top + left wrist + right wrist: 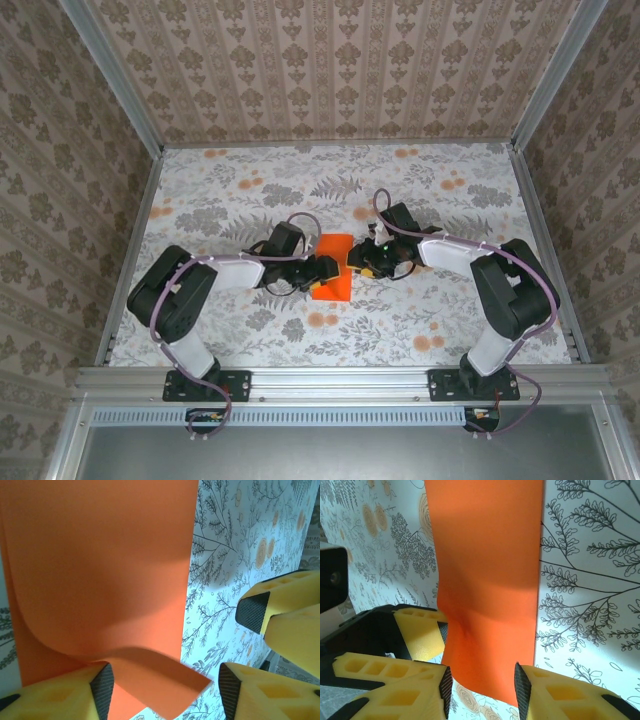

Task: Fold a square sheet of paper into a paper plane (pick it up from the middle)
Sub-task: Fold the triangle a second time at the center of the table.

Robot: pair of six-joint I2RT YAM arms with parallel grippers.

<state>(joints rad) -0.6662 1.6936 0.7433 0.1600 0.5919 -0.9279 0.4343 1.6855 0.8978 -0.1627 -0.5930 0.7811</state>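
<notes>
One bright orange square sheet of paper (335, 266) lies near the middle of the flower-printed tablecloth (250, 190). From above it looks narrower than square. In the left wrist view most of the sheet rests flat on the cloth, but its near part bends upward in a soft curl and one corner stands free of the surface. The left gripper (165, 687) sits at the left side of the sheet with its jaws apart. The lifted corner hangs in the gap, close to one yellow finger (60, 695) and well short of the other, so nothing is pinched. The right gripper (482, 687) sits at the right side of the sheet, also with its jaws apart. The near edge of the sheet lies loose between its two black pads, and neither pad presses it. In the right wrist view a finger of the left gripper touches the sheet's edge, where the paper shows a small dent. Both arms reach toward the sheet from their bases at the near edge of the table. Patterned beige walls (330, 70) stand well behind the sheet and on both sides.
</notes>
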